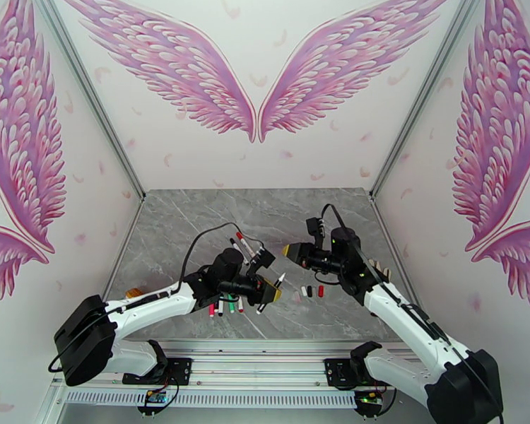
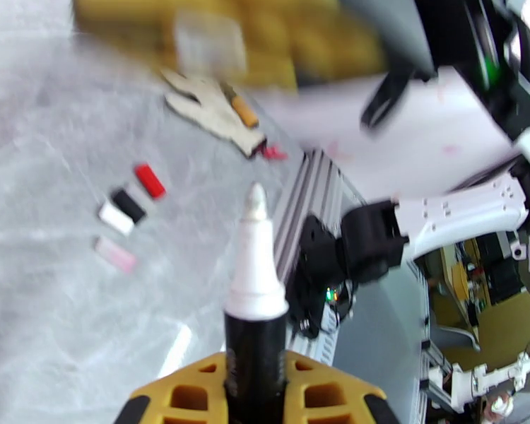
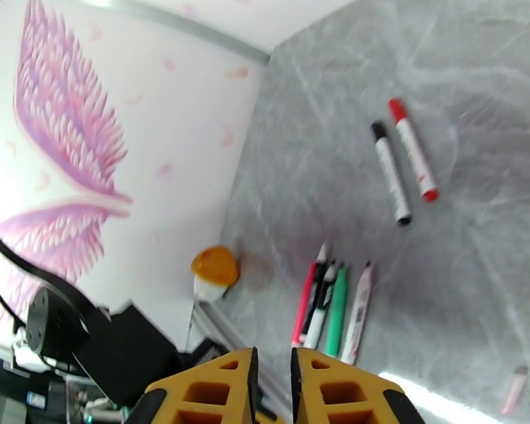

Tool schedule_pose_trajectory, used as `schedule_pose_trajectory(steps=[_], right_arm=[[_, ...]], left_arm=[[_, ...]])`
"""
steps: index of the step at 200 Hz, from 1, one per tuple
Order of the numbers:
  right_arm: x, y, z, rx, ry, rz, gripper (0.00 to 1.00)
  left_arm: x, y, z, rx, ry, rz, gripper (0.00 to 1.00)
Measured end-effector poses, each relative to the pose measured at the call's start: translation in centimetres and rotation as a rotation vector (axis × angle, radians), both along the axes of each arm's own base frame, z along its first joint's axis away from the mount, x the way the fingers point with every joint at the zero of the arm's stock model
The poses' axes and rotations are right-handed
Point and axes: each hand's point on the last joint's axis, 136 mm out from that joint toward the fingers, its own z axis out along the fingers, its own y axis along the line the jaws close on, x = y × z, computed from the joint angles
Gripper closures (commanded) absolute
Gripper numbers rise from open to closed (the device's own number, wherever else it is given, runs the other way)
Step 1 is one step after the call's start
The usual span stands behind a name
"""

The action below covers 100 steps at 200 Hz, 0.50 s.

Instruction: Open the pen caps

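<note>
My left gripper (image 1: 268, 291) is shut on a pen (image 2: 255, 277) with a black barrel and a bare white tip that points away from the fingers (image 2: 173, 397). Beyond that tip, several loose pen caps (image 1: 311, 291) lie in a small cluster on the table: red (image 2: 150, 181), black (image 2: 128, 205), white (image 2: 116, 218) and pale pink (image 2: 115, 254). My right gripper (image 1: 290, 250) hovers above the table's middle; in the right wrist view its fingers (image 3: 215, 393) are apart with nothing between them. Two capped pens (image 3: 403, 164) lie side by side. Several uncapped pens (image 3: 332, 305) lie in a row.
A small orange-topped object (image 3: 214, 270) stands at the table's left edge near the wall. A whitish flat cut-out (image 2: 208, 111) lies by the right wall. The metal rail (image 1: 265, 351) runs along the near edge, and winged walls close in three sides.
</note>
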Motion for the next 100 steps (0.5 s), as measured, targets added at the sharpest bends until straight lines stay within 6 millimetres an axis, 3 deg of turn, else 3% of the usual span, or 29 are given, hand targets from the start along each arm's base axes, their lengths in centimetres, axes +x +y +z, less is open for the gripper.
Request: schedule_pose_trajectory(steps=[28,54,100], right_arm=[[0.4,-1.1,-0.3,-0.055,0.012,-0.056,0.93],[0.3,-2.3,-1.1,-0.153,0.033,-0.088,0.88],[-1.1,-5.1,-4.7,-0.382,0.160,-0.108,0.88]], left_arm=[[0.4,0.4,-0.9,0.049,-0.010,0.038,0.91],[1.6,1.0,-0.2,0.058,-0.059,0.116,0.90],[4.5,3.1,0.5,0.058,-0.116,0.295,0.90]])
